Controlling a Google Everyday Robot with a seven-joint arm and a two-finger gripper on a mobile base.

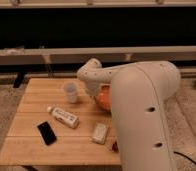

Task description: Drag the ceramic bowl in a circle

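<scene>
The ceramic bowl (105, 99) is an orange-red glossy dish on the right part of the wooden table (36, 102). Only its left portion shows, because the big white arm covers the rest. My gripper (96, 93) reaches down from the bent white wrist onto the bowl's left rim, just right of the cup. It is shut, and the arm hides whether it pinches the rim.
A small translucent cup (71, 92) stands just left of the bowl. A white bottle (63, 117) lies on its side at centre, with a black phone (47, 133) in front of it. A pale packet (100, 133) and a small dark red item (114, 146) lie near the front edge.
</scene>
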